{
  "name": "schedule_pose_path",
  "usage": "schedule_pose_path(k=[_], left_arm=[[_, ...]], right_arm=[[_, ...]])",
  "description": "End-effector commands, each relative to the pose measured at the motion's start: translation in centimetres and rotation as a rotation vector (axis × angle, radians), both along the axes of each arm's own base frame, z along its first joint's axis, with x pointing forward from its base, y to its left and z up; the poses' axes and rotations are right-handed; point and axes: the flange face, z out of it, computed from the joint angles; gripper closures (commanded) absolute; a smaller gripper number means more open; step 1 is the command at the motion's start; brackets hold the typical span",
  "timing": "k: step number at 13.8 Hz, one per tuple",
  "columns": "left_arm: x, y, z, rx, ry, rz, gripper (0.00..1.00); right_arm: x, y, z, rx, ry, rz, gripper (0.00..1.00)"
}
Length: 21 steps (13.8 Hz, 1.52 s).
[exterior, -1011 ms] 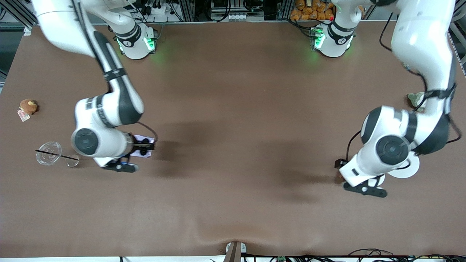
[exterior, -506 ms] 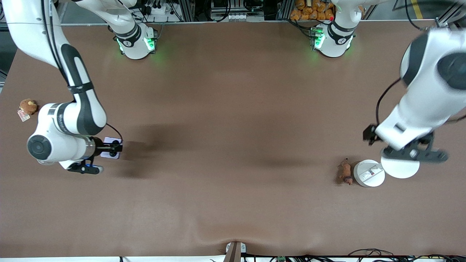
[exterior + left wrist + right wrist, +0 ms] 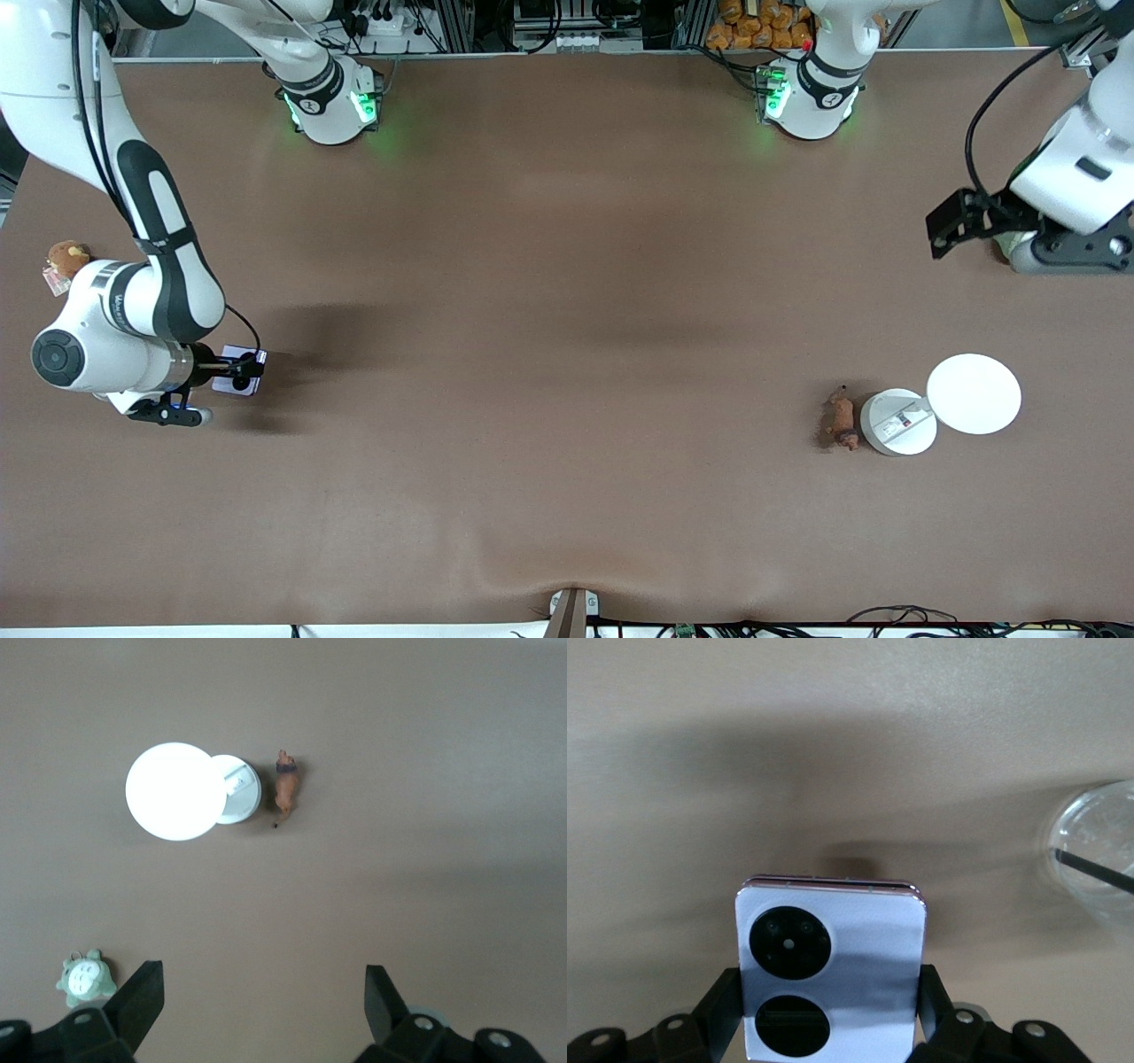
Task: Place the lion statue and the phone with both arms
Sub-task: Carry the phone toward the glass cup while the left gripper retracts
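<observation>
Phone held aloft at the right arm's end; lion statue set down on the table.
The phone point(image 3: 831, 970) is clamped in the right gripper point(image 3: 237, 372). The lion statue point(image 3: 840, 420) is seen beside a small white disc point(image 3: 898, 423). The left gripper point(image 3: 264, 1005), spread wide, is raised over the left arm's end.

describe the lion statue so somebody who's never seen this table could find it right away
Look toward the left arm's end of the table, where two white discs overlap. The lion statue lies beside the smaller disc: the only slim reddish-brown four-legged figure there.
</observation>
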Motion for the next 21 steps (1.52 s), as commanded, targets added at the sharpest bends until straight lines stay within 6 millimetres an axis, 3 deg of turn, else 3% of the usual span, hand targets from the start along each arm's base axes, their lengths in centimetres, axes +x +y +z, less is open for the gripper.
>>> schedule_pose_path(k=[1,3,6,7,8,9,11,15,17,18,19,21], left_arm=[[-2.8,3.0,0.5,-0.064,0.022,0.072,0.00],[-4.6,5.4,0.5,-0.098,0.037,0.122,0.00],[-5.6,6.1,0.6,-0.100,0.053,0.139,0.00],[-5.5,6.2,0.5,-0.100,0.055,0.139,0.00],[-5.4,6.1,0.6,-0.100,0.053,0.137,0.00],[-5.4,6.0,0.7,-0.100,0.052,0.134,0.00],[-5.5,5.9,1.1,-0.102,0.043,0.130,0.00],[-4.9,5.6,0.5,-0.102,0.054,0.126,0.00],[-4.6,5.6,0.1,-0.102,0.061,0.130,0.00],[-4.5,5.8,0.0,-0.102,0.063,0.133,0.00],[-4.5,5.9,0.0,-0.100,0.064,0.136,0.00],[-4.6,6.2,0.1,-0.103,0.061,0.134,0.00]], right_arm=[[0.0,0.4,-0.8,0.006,-0.005,0.018,1.00],[0.2,0.7,-1.7,0.004,-0.022,0.024,1.00],[0.2,1.0,-2.0,0.006,-0.025,0.040,1.00],[0.3,0.8,-2.0,0.013,-0.028,0.075,0.92],[0.3,0.4,-1.9,0.019,-0.031,0.088,0.29],[0.4,0.4,-1.7,0.021,-0.031,0.089,0.00],[0.7,1.1,-1.4,0.027,-0.032,0.093,0.00],[3.0,2.8,1.4,0.026,-0.070,0.119,0.00],[5.0,6.6,4.4,0.024,-0.080,0.170,0.00],[5.6,7.4,5.3,0.017,-0.100,0.184,0.00],[6.4,6.9,6.4,0.019,-0.128,0.177,0.00],[8.6,8.5,12.0,0.017,-0.161,0.215,0.00]])
